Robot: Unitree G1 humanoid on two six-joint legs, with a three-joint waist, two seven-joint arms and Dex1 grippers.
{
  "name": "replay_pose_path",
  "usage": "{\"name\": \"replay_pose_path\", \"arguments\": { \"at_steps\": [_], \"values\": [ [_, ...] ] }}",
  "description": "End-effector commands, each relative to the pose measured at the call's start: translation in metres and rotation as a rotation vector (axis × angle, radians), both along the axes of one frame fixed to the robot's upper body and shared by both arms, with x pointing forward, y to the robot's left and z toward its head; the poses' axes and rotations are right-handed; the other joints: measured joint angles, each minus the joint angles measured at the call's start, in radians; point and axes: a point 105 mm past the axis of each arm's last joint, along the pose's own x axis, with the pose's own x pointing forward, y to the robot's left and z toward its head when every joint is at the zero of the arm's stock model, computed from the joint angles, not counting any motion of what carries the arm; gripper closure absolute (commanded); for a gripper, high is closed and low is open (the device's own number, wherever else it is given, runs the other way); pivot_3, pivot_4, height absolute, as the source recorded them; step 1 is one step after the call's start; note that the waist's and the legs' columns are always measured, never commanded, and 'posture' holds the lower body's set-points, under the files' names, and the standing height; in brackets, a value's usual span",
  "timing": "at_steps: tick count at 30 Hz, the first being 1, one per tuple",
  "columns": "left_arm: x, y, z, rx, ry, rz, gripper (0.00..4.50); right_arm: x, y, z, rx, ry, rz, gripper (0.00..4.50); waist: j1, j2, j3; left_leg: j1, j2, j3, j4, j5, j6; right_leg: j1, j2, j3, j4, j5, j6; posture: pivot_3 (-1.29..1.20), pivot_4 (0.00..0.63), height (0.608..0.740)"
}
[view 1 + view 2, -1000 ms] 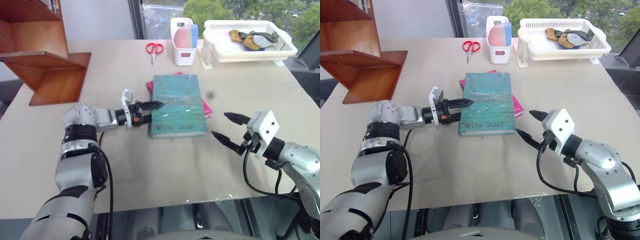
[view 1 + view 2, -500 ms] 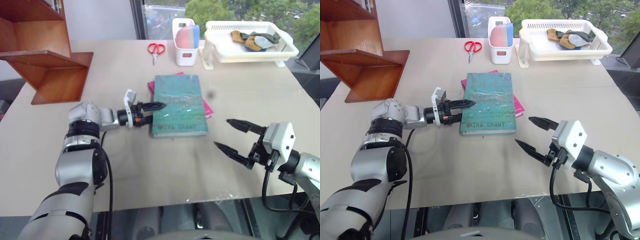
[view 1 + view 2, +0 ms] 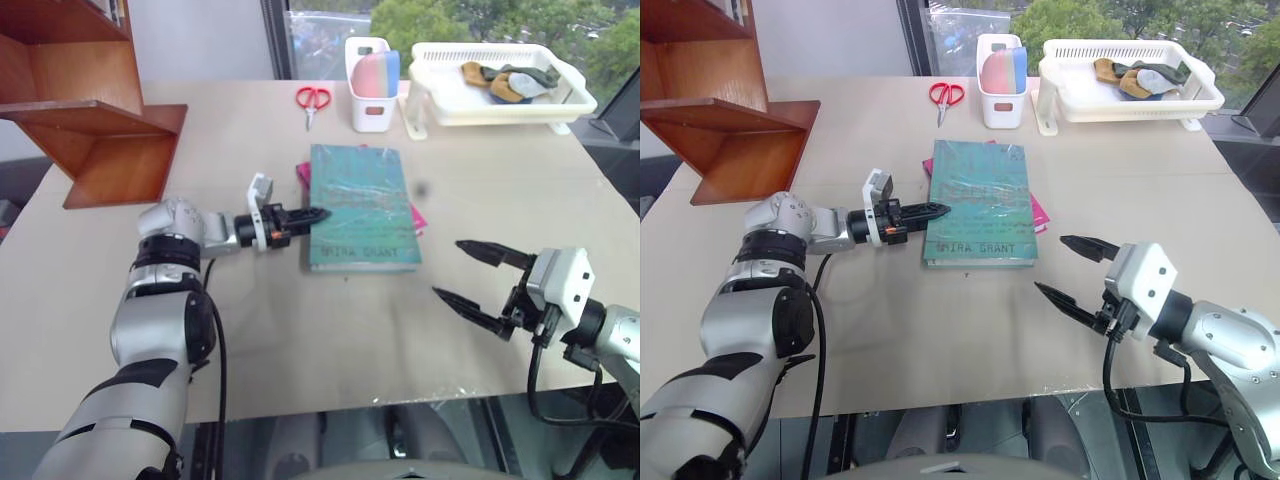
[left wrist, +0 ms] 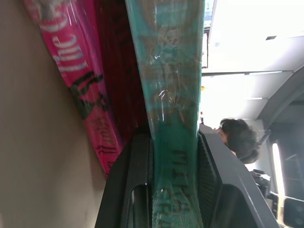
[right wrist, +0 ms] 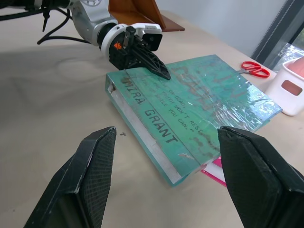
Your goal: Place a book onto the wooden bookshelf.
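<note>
The teal-green book (image 3: 362, 205) lies flat on the table's middle, on top of a smaller pink book (image 3: 415, 219). My left gripper (image 3: 312, 214) reaches in level from the left and is shut on the book's left edge. The left wrist view has one finger (image 4: 135, 180) on each side of the teal cover (image 4: 173, 95). My right gripper (image 3: 446, 268) hovers open near the front right of the table, apart from the book. The wooden bookshelf (image 3: 90, 120) stands at the far left corner.
Red scissors (image 3: 310, 98) lie behind the book. A white holder (image 3: 370, 105) with pink and blue items stands beside them. A white basket (image 3: 500, 112) with cloths sits at the back right. A window runs behind the table.
My left gripper's fingers have closed on the book's left edge, and the book shifted slightly. The right arm drew back toward the table's front edge, then held still.
</note>
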Motion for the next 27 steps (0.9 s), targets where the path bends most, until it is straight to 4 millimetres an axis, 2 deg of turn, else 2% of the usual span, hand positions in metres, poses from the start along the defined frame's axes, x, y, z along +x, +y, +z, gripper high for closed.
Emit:
{"name": "replay_pose_path", "arguments": {
  "at_steps": [1, 4, 8, 13, 16, 18, 19, 21, 23, 26, 27],
  "values": [
    [-0.005, 0.014, 0.031, -0.084, -0.072, 0.010, 3.84, 0.000, 0.005, 0.009, 0.000, -0.046, 0.021, 0.98, -0.004, 0.000, 0.000, 0.000, 0.000, 0.000, 0.000, 0.000, 0.000, 0.000, 0.000, 0.000, 0.000, 0.000, 0.000, 0.00, 0.150, 0.740],
    [-0.011, 0.030, 0.050, -0.093, -0.143, 0.043, 3.84, 0.004, 0.008, 0.012, 0.015, -0.058, 0.032, 0.98, -0.004, 0.000, 0.000, 0.000, 0.000, 0.000, 0.000, 0.000, 0.000, -0.001, 0.000, 0.000, 0.001, 0.000, 0.000, 0.00, 0.150, 0.740],
    [-0.021, 0.046, 0.081, 0.057, -0.416, 0.110, 3.84, 0.015, 0.013, 0.019, 0.041, -0.079, 0.059, 0.98, -0.005, 0.000, 0.000, 0.000, 0.001, 0.000, 0.000, 0.000, 0.000, 0.000, 0.000, 0.000, 0.001, 0.000, 0.000, 0.00, 0.150, 0.740],
    [-0.024, 0.043, 0.128, 0.352, -1.003, 0.287, 3.84, 0.037, 0.019, 0.030, 0.077, -0.118, 0.085, 0.98, 0.014, 0.000, 0.000, 0.000, 0.000, 0.000, 0.002, 0.000, -0.001, 0.001, -0.001, -0.001, 0.002, 0.000, 0.000, 0.00, 0.150, 0.740],
    [-0.038, 0.042, 0.151, 0.715, -1.502, 0.284, 3.84, 0.049, 0.026, 0.039, 0.130, -0.130, 0.120, 0.98, 0.015, 0.001, 0.001, 0.000, 0.000, 0.001, 0.003, 0.000, -0.001, 0.001, -0.001, 0.000, 0.002, 0.000, 0.000, 0.00, 0.150, 0.740],
    [-0.042, 0.046, 0.159, 0.928, -1.706, 0.217, 3.84, 0.053, 0.030, 0.043, 0.148, -0.136, 0.152, 0.98, 0.016, 0.001, 0.001, 0.000, 0.000, 0.002, 0.002, 0.000, -0.001, 0.000, -0.001, 0.001, 0.002, 0.000, -0.001, 0.00, 0.150, 0.740],
    [-0.046, 0.051, 0.170, 1.035, -1.825, 0.194, 3.84, 0.055, 0.033, 0.044, 0.159, -0.136, 0.170, 0.98, 0.016, 0.001, 0.001, 0.000, 0.001, 0.001, 0.002, 0.000, -0.001, 0.000, 0.000, 0.000, 0.002, 0.000, -0.001, 0.00, 0.150, 0.740],
    [-0.051, 0.062, 0.182, 1.317, -2.013, 0.066, 3.84, 0.060, 0.037, 0.044, 0.170, -0.135, 0.193, 0.98, 0.018, 0.002, 0.001, 0.000, 0.001, 0.002, 0.002, 0.000, -0.001, 0.000, 0.000, 0.001, 0.002, 0.000, -0.001, 0.00, 0.150, 0.740],
    [-0.052, 0.080, 0.195, 1.532, -2.062, -0.024, 3.84, 0.063, 0.041, 0.044, 0.182, -0.135, 0.215, 0.98, 0.020, 0.002, 0.001, 0.000, 0.001, 0.003, 0.000, 0.000, 0.000, 0.000, 0.000, 0.001, -0.001, 0.000, -0.001, 0.00, 0.150, 0.740],
    [-0.059, 0.136, 0.218, 1.967, -1.912, -0.197, 3.84, 0.069, 0.050, 0.047, 0.213, -0.137, 0.256, 0.98, 0.018, -0.001, 0.003, -0.001, 0.001, 0.004, 0.000, 0.000, 0.000, -0.002, 0.001, 0.001, -0.001, 0.000, -0.001, 0.00, 0.150, 0.740],
    [-0.061, 0.149, 0.223, 2.060, -1.874, -0.235, 3.84, 0.070, 0.053, 0.047, 0.219, -0.138, 0.266, 0.98, 0.017, 0.002, 0.004, -0.001, 0.002, 0.004, 0.000, 0.000, 0.000, -0.002, 0.001, 0.001, -0.001, 0.000, -0.001, 0.00, 0.150, 0.740]
  ]
}}
